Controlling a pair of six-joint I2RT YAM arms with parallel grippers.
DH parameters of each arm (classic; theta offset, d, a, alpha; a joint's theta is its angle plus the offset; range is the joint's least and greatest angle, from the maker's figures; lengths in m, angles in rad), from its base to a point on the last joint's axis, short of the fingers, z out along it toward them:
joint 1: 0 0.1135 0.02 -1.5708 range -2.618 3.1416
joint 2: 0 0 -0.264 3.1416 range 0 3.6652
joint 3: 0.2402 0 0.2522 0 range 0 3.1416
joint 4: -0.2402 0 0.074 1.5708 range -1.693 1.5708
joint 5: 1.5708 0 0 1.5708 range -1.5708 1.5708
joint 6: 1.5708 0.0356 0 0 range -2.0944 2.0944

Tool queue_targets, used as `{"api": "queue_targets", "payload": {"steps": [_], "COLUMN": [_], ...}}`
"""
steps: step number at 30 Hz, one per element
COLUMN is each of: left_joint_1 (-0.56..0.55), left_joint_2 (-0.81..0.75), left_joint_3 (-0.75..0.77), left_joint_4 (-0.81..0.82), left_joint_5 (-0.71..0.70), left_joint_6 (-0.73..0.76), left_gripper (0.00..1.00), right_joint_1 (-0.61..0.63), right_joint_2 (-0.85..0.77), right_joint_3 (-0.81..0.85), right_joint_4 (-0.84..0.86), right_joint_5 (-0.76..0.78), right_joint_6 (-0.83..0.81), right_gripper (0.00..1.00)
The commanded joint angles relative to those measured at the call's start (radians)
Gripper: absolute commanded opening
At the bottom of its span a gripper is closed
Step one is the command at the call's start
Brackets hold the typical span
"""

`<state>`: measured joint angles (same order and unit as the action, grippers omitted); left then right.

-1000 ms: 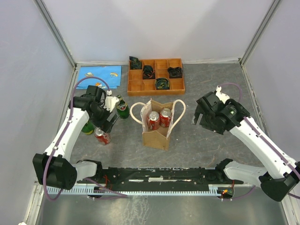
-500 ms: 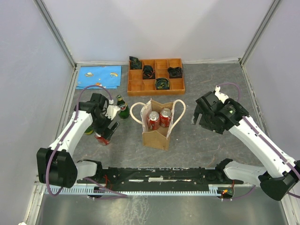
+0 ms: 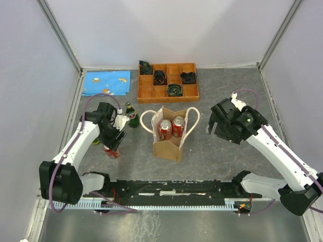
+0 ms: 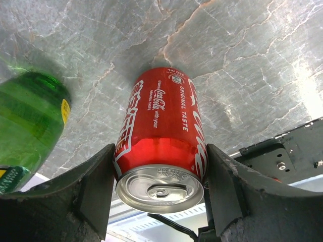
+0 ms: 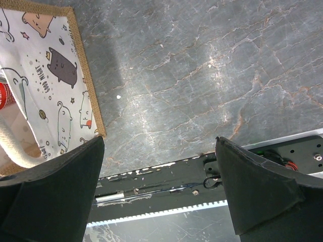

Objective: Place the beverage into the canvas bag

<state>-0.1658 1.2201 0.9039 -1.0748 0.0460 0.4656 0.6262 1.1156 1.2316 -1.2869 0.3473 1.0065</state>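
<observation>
While the grey stone-patterned worktop [image 3: 212, 156] carries an orange compartment tray [image 3: 145, 92] at its far edge and a blue cloth [image 3: 106, 82] in the far-left corner, the canvas bag [image 3: 166, 144] stands upright near the middle, mouth open, rope handles flopped to either side and two red cans [image 3: 165, 129] already inside. Well to the right of it the right gripper [image 5: 159, 161] hangs over bare stone with its fingers spread wide, holding nothing. Near the left edge the left gripper [image 4: 161, 169] is down around the red cola can [image 4: 161, 126], which stands upright on the worktop just beside a green bottle [image 4: 30, 121]; both fingers lie closed against the can's sides in the left wrist view. The step in hand looks like the pick of this third beverage. Next would likely be a straight lift, a carry rightward to the bag, and a lowering into whatever room the two cans leave.
</observation>
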Motion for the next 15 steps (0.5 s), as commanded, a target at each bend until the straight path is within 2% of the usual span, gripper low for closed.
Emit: {"api": "queue_targets", "payload": {"steps": [1,10,15], "left_joint_1": [0.001,0.023,0.018], "left_joint_2": [-0.014,0.101,0.284], "left_joint_3": [0.093,0.758,1.184], "left_joint_4": [-0.09,-0.325,-0.387], "left_joint_5": [0.02,-0.031,0.067], "left_joint_6": [0.009,0.005,-0.064], "left_gripper": [0.03,0.03,0.03], "right_joint_1": [-0.003,-0.003,-0.003], "right_joint_2": [0.003,0.008,0.024], "right_joint_3": [0.007,0.016,0.009], "right_joint_4": [0.014,0.018,0.045], "right_joint_5": [0.004,0.007,-0.01], "right_joint_6": [-0.002,-0.006,-0.014], "right_gripper": [0.99,0.99,0.99]}}
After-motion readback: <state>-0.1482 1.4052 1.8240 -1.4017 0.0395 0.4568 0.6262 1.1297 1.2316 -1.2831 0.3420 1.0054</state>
